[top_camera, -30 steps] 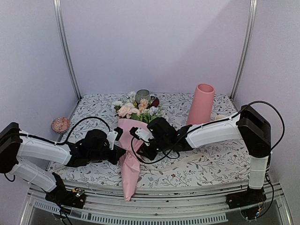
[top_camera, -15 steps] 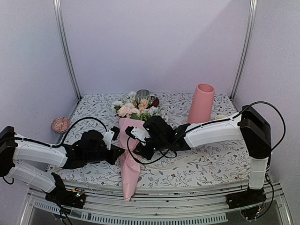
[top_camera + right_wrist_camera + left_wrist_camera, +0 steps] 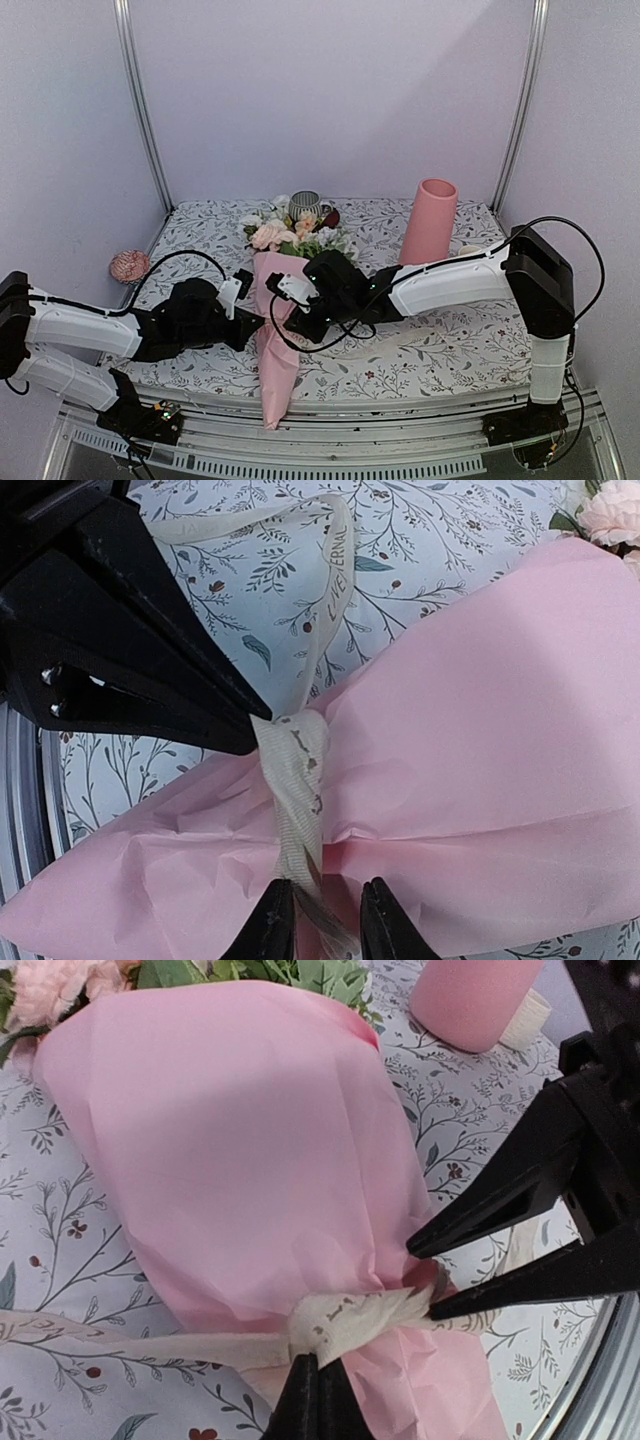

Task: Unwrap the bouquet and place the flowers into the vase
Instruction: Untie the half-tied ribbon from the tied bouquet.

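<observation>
The bouquet lies on the floral cloth, its flowers (image 3: 290, 235) pointing away from me and its pink paper (image 3: 275, 360) cone reaching past the front edge. A cream ribbon (image 3: 350, 1320) is knotted round its neck. My left gripper (image 3: 319, 1358) comes in from the left, shut, its tips pinching the ribbon at the knot. My right gripper (image 3: 322, 888) comes in from the right. Its jaws stand narrowly apart, with a ribbon (image 3: 295, 770) tail running between them. The pink vase (image 3: 430, 220) stands upright at the back right.
A striped cup (image 3: 304, 205) sits just behind the flowers. A cream ribbed mug (image 3: 530, 1015) stands beside the vase's base. A pink round object (image 3: 129, 265) lies off the cloth at the left. The metal front rail (image 3: 330, 425) runs under the cone's tip.
Both arms have shifted slightly to the left at the bouquet's neck. The paper cone has barely moved, and the ribbon stays knotted.
</observation>
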Tool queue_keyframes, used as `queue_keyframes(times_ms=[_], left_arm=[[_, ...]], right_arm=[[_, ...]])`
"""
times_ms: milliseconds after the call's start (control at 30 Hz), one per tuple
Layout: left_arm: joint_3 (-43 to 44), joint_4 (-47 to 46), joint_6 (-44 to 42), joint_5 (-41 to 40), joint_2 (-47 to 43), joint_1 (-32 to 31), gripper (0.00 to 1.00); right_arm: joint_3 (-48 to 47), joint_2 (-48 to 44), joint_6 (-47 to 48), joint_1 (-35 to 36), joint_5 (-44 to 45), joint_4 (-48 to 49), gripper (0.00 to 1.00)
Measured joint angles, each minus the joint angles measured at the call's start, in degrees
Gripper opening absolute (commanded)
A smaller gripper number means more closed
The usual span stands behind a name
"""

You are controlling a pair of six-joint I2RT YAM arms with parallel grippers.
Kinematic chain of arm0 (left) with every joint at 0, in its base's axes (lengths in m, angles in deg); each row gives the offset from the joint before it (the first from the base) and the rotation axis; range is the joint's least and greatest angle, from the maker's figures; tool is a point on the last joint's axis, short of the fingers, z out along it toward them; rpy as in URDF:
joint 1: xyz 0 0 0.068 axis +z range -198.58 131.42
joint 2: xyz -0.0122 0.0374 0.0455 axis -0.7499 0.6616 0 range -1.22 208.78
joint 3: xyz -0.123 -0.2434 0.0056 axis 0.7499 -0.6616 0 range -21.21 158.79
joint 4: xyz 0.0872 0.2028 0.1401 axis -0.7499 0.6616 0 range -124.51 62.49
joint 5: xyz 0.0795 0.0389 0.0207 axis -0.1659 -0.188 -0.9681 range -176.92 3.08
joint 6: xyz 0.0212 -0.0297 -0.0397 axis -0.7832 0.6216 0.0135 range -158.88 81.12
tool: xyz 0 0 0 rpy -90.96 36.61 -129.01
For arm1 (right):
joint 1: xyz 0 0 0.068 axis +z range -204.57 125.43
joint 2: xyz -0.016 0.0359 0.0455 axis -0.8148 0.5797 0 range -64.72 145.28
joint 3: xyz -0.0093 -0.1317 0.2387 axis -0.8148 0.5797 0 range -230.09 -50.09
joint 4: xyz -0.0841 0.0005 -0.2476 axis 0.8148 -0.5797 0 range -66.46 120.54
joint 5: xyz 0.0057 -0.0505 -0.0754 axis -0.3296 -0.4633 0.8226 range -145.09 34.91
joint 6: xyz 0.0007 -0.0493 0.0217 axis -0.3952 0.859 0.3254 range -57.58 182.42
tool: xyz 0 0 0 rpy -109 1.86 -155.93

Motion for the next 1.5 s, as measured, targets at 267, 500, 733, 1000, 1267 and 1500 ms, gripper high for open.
queue_keyframes(times_ms=[267, 500, 733, 1000, 1267, 1500], left_arm=[[-0.02, 0.26, 1.31, -2.8, 0.09, 0.02, 0.0], [-0.87, 0.76, 2.82, -4.92, 0.22, 0.15, 0.0], [-2.29, 1.18, 3.67, -5.57, -0.7, 0.22, 0.0], [-3.08, 1.4, 4.17, -5.53, -1.36, 0.22, 0.0], [-3.76, 1.38, 4.35, -4.66, -2.86, 0.22, 0.2], [-3.76, 2.23, 4.24, -4.42, -5.66, 0.33, 0.42]], right_arm=[[1.88, -0.42, -0.79, 0.0, -0.5, 1.92, 0.09], [10.43, -5.38, -2.56, 0.0, 0.79, 5.18, 0.05], [19.43, -12.68, -6.1, 0.0, 3.76, 9.9, 0.05], [26.27, -14.64, -10.1, 0.0, 5.84, 13.4, 0.1], [29.29, -16.72, -11.93, 0.0, 6.4, 14.14, 0.22], [30.95, -21.86, -12.02, 0.0, 7.45, 15.32, 0.28]])
